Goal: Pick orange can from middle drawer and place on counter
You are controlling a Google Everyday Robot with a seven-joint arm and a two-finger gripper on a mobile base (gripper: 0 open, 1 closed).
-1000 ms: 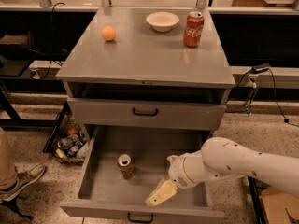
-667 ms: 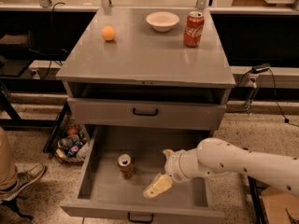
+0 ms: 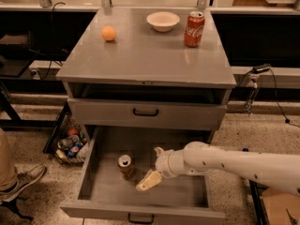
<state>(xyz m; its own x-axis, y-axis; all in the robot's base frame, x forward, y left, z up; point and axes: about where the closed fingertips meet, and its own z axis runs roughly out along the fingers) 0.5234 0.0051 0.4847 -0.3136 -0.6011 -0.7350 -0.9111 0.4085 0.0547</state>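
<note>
The orange can [image 3: 125, 167] stands upright on the floor of the open middle drawer [image 3: 140, 209], left of centre, silver top up. My gripper [image 3: 153, 166] is inside the drawer just right of the can, at its height, not touching it. Its fingers are spread: one pale fingertip [image 3: 147, 182] points down-left toward the can, the other [image 3: 158, 150] sits farther back. The white arm reaches in from the right. The counter [image 3: 140, 55] is the grey cabinet top above.
On the counter stand an orange ball [image 3: 108, 33], a white bowl [image 3: 162, 20] and a red Coca-Cola can [image 3: 194, 29]. A closed drawer [image 3: 145, 112] overhangs the back of the open one. A basket of items [image 3: 70, 144] and a person's shoe [image 3: 21, 182] are at the left.
My gripper and arm have moved left inside the drawer, closing the gap to the orange can. The can has not moved.
</note>
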